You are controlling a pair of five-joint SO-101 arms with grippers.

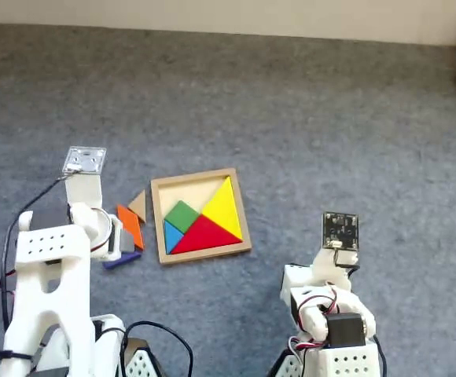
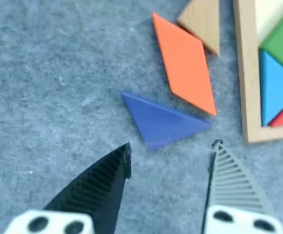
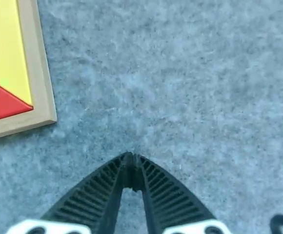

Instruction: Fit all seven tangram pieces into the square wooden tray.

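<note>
The wooden tray (image 1: pixel 156 224) sits mid-frame in the high view, partly filled. Left of it, the dark blue triangle (image 2: pixel 163 124) is half hidden under the left arm (image 1: pixel 51 243). The left end effector (image 2: pixel 171 146) stands open near it. The right end effector (image 3: pixel 131 158) is closed, empty.

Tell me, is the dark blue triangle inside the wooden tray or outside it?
Outside. The dark blue triangle lies flat on the carpet next to the orange parallelogram, with carpet showing between it and the tray's rim.
</note>
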